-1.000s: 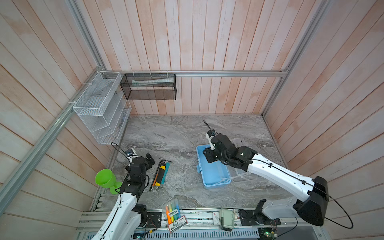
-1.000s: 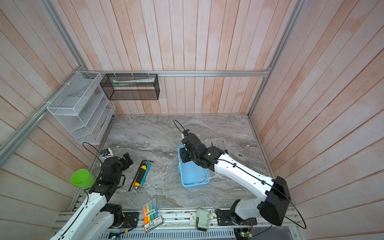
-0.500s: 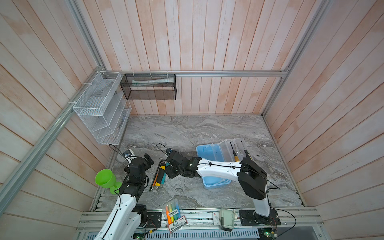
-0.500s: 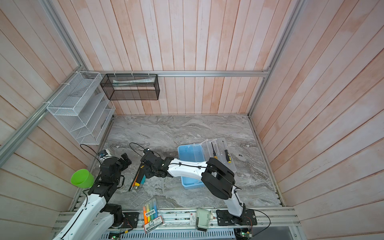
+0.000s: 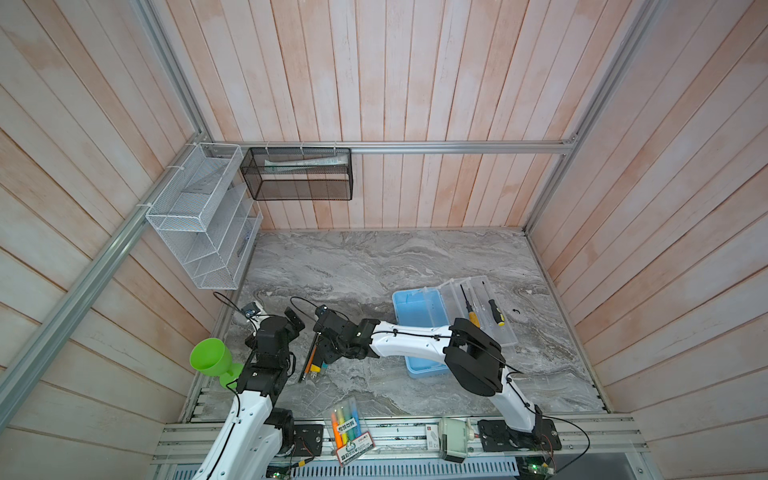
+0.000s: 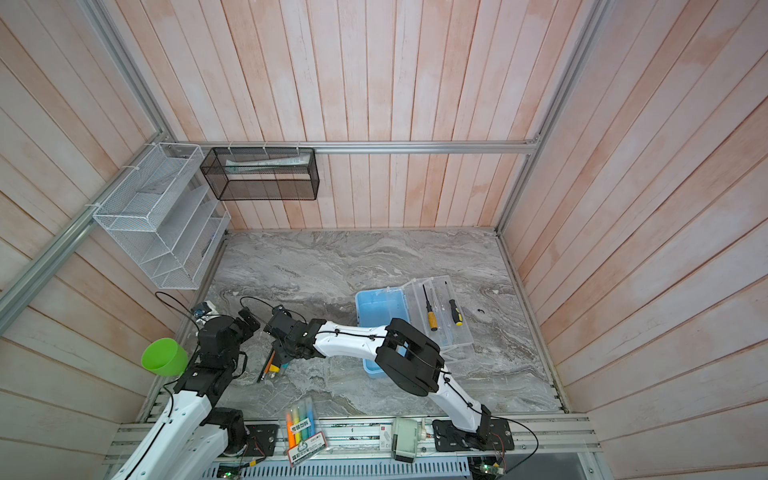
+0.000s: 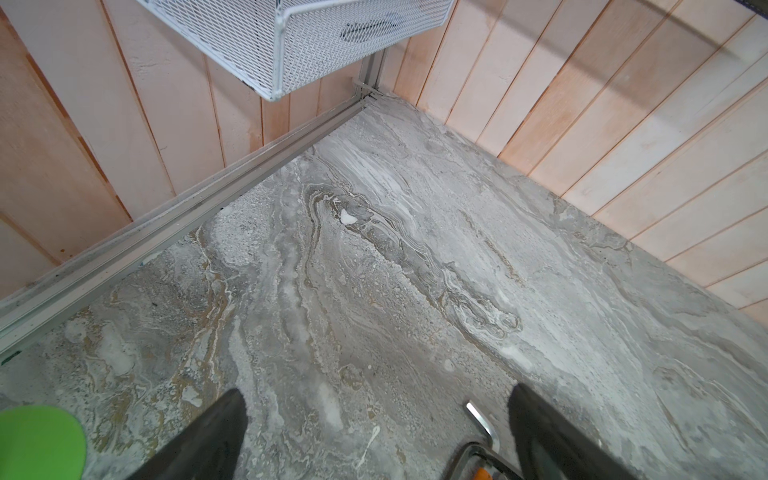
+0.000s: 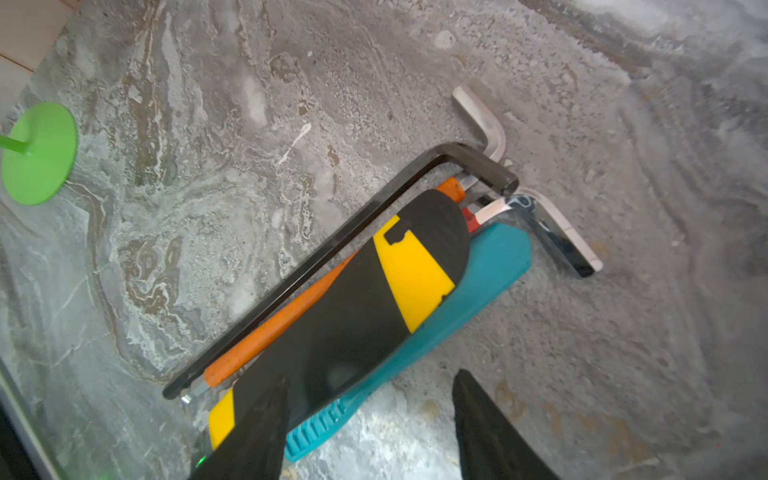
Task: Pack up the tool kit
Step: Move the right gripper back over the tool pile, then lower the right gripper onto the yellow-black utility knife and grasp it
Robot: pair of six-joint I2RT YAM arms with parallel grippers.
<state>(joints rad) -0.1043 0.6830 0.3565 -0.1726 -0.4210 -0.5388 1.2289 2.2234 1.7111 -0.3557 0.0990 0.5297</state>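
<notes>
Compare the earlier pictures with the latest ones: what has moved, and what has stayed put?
The right gripper swung from above the blue case leftward across the table to the pile of tools, where it hangs with jaws open; nothing taken hold of. The left gripper, case, green cup and pen pack stayed as they were.

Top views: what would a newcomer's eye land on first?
The right arm, stretched across the table so its open pincer hangs over the tool pile at front left. Next, the open blue case right of centre, with two screwdrivers lying on its clear lid. The green goblet at the left edge also stands out.
</notes>
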